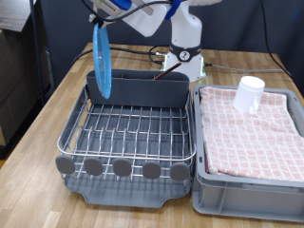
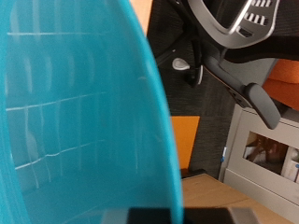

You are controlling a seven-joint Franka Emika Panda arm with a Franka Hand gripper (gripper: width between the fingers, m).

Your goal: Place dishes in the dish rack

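My gripper (image 1: 98,21) is at the exterior view's top left, shut on the upper edge of the light-blue plate (image 1: 102,59). The plate hangs on edge, and its lower rim reaches the back-left corner of the dish rack (image 1: 128,133), by the grey cutlery holder (image 1: 142,90). In the wrist view the plate (image 2: 75,121) fills the left half of the picture. The white mug (image 1: 249,93) stands on the checkered cloth to the right of the rack. The wooden spoon stands in the cutlery holder. The rack's wire grid holds no dishes.
A grey bin (image 1: 249,188) with the checkered cloth (image 1: 252,128) stands against the rack's right side. A row of round grey knobs (image 1: 122,168) lines the rack's front edge. The robot base (image 1: 185,52) stands behind the rack. An office chair base (image 2: 234,37) shows in the wrist view.
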